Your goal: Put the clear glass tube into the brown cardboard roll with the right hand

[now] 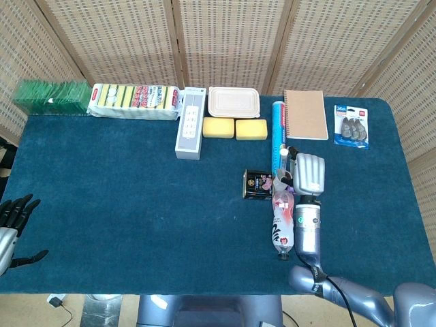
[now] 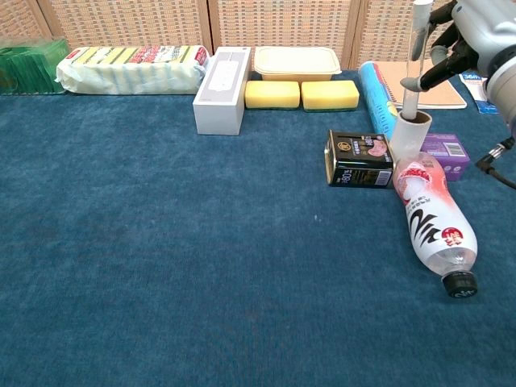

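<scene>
Right hand (image 2: 476, 28) raised, pinching upright glass tube (image 2: 415, 48) above cardboard roll (image 2: 409, 133)

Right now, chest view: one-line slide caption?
Right robot hand holds the clear glass tube upright, its lower end at the upright brown cardboard roll's mouth.

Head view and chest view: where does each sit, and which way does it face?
Head view: high, looking steeply down on the table; shows left hand, right hand and forearm.
Chest view: low at the near edge, looking across toward the screen; shows only the right hand.
Shared: glass tube, cardboard roll, bottle.
</scene>
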You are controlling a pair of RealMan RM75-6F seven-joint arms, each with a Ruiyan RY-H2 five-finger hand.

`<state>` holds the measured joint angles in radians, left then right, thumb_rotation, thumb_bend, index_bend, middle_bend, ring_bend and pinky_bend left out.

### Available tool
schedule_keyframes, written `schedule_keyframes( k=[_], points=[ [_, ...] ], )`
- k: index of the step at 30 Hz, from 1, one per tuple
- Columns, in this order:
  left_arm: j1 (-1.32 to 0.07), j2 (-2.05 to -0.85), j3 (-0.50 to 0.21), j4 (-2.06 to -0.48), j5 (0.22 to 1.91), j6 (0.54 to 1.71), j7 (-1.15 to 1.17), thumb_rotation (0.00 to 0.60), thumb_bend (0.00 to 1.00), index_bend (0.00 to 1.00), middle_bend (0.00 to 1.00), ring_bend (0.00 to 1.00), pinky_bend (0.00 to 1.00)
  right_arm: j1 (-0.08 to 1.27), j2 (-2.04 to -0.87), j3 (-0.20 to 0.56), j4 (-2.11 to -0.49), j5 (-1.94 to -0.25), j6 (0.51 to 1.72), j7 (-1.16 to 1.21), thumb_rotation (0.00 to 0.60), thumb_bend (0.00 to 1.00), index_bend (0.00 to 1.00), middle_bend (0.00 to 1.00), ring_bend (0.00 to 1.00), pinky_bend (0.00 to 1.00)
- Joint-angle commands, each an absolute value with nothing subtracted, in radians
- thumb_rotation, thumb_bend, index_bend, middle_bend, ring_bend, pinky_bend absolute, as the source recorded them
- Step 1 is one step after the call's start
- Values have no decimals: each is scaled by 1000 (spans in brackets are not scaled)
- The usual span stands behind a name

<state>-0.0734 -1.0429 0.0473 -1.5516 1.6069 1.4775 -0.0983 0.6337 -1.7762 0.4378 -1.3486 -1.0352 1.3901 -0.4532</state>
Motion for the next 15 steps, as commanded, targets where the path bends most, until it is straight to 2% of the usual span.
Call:
schedule_keyframes(
  k=[1,15],
  points=[
    [-73,-1043,47,-1551,1608,1478,-99,537,82,22,0,0,0,632,-1770,441,-1361,-1032,1394,-459,600,317,685,828,935,866],
    [-69,-1042,51,-1546,1618,1490,-108,543,83,22,0,0,0,629,-1726,458,-1468,-1035,1426,-501,600,324,701,846,953,880]
  ],
)
